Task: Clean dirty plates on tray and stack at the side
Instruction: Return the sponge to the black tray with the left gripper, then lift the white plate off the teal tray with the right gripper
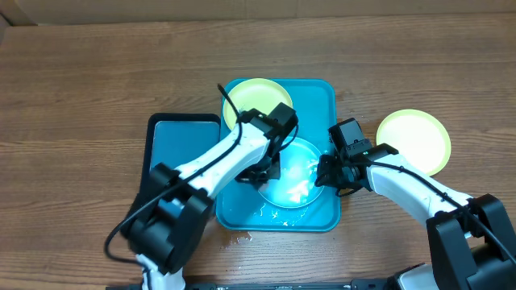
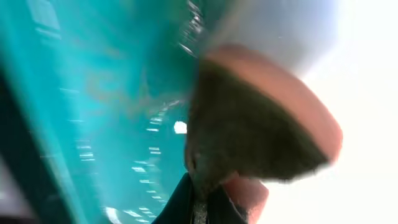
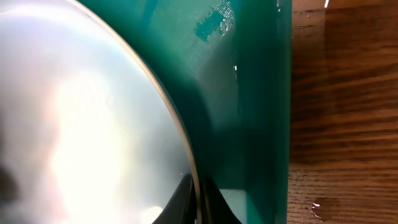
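Observation:
The teal tray [image 1: 326, 216] sits mid-table with wet spots. A light-blue rimmed plate [image 1: 297, 173] lies tilted in it, glaring white. My right gripper [image 1: 324, 171] is shut on this plate's right rim; in the right wrist view the rim [image 3: 180, 137] runs between my fingers [image 3: 198, 202]. My left gripper [image 1: 268, 165] is shut on a brown-and-pink sponge [image 2: 261, 121] and carries it by the plate's left side, over the tray [image 2: 93, 93]. A yellow-green plate [image 1: 250, 98] lies at the tray's far end. Another yellow-green plate [image 1: 414, 138] sits on the table at the right.
A smaller black-rimmed blue tray [image 1: 181, 141] lies against the teal tray's left side. Water drops lie on the wooden table [image 1: 81, 97] in front of the teal tray and beside it in the right wrist view [image 3: 323, 208].

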You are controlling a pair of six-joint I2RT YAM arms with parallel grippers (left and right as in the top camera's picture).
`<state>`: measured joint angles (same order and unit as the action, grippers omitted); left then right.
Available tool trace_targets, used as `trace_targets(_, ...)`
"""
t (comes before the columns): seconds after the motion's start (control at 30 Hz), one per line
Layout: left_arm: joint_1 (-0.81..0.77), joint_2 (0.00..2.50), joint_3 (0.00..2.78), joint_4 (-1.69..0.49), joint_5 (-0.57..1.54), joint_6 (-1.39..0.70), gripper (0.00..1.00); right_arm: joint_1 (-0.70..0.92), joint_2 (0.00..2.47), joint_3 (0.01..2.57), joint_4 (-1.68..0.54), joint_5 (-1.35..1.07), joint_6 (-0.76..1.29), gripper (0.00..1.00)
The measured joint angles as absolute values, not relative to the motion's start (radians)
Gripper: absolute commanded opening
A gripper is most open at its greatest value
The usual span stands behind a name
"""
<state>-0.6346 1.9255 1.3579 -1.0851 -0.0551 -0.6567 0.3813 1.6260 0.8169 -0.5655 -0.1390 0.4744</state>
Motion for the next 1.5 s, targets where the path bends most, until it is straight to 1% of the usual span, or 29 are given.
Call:
trace_targets(0.13,-0.624,1.842,1.349,-1.074,-0.134,-0.667,0.04,0.381,1.626,0.817,-0.565,-0.139,0.474,0.04)
trace_targets(0.37,-0.541,1.682,1.348,-1.079,-0.121,-0.665,0.04,0.381,1.626,0.817,-0.565,-0.139,0.474,0.04)
trace_targets(0.5,-0.443,1.585,1.348,-1.140,-0.110,-0.635,0.04,0.381,1.626,0.817,-0.566,-0.139,0.474,0.04)
trace_targets(0.63,-0.307,1.549,1.344,-1.197,-0.163,-0.614,0.04,0.381,1.626,0.817,-0.568,-0.139,0.474,0.04)
trace_targets(0.73,-0.205,1.550,1.284,-1.155,-0.181,-0.597,0.04,0.381,1.626,0.817,-0.568,-0.139,0.474,0.04)
trace_targets(0.83,-0.122,1.570,1.174,-1.061,-0.167,-0.578,0.04,0.381,1.626,0.817,-0.568,-0.140,0.474,0.04)
trace_targets(0.87,-0.095,1.599,1.122,-1.023,-0.147,-0.566,0.08,0.381,1.626,0.817,-0.568,-0.139,0.475,0.04)
trace_targets(0.97,-0.073,1.644,1.076,-1.003,-0.115,-0.549,0.15,0.381,1.626,0.817,-0.568,-0.139,0.474,0.04)
trace_targets(1.0,-0.067,1.657,1.067,-1.002,-0.103,-0.542,0.22,0.381,1.626,0.817,-0.569,-0.139,0.474,0.04)
trace_targets(1.1,-0.061,1.662,1.071,-1.018,-0.078,-0.519,0.43,0.381,1.626,0.830,-0.618,-0.138,0.475,0.04)
trace_targets(1.17,-0.061,1.652,1.094,-1.056,-0.066,-0.500,0.60,0.382,1.626,0.862,-0.713,-0.131,0.474,0.04)
trace_targets(1.2,-0.061,1.642,1.114,-1.081,-0.061,-0.495,0.67,0.383,1.626,0.880,-0.756,-0.127,0.474,0.04)
trace_targets(1.23,-0.061,1.629,1.134,-1.099,-0.057,-0.493,0.75,0.388,1.626,0.907,-0.802,-0.119,0.473,0.04)
trace_targets(1.27,-0.059,1.610,1.163,-1.125,-0.054,-0.487,0.93,0.393,1.626,0.936,-0.841,-0.111,0.471,0.04)
trace_targets(1.3,-0.057,1.591,1.190,-1.147,-0.050,-0.482,1.00,0.404,1.625,0.975,-0.879,-0.095,0.466,0.04)
trace_targets(1.4,-0.049,1.499,1.297,-1.212,-0.046,-0.473,1.00,0.461,1.618,1.118,-0.960,-0.026,0.450,0.04)
trace_targets(1.5,-0.044,1.409,1.407,-1.265,-0.044,-0.468,1.00,0.550,1.607,1.258,-0.987,0.047,0.415,0.04)
